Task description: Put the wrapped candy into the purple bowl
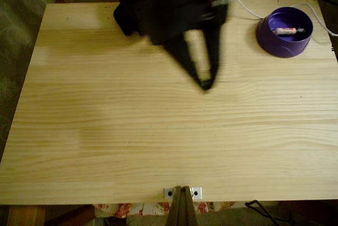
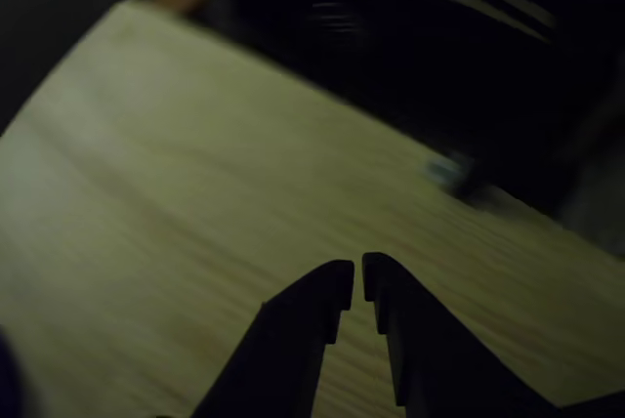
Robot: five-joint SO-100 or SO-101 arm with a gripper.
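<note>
Candy first: the wrapped candy point(image 1: 289, 30) is lying inside the purple bowl point(image 1: 272, 40), resting on the bowl's floor toward the far side, its white wrapper with a red mark showing clearly against the purple in the fixed view. The bowl is sitting near the far right corner of the wooden table point(image 1: 132, 141) as that view shows it, with a white cable point(image 1: 248, 8) running along the table edge just beside it.

I am seeing the gripper point(image 1: 206, 84) well apart from the bowl, out over bare wood to the left of it and nearer the table's middle in the fixed view. The black arm point(image 1: 169, 15) is reaching in from the far edge and is smeared with motion blur, so its outline is soft. The two dark fingers are converging to a point well above the tabletop; the tips are not touching the wood.

In the other view I am looking along the gripper point(image 2: 357, 281) from behind, and the fingers point(image 2: 312, 311) are standing almost together, only a thin slit showing between their tips. Nothing is sitting between them; only pale wood grain is showing beyond. That view is dim and blurred, and a small pale object near the table's far edge is too indistinct for me to name.
</note>
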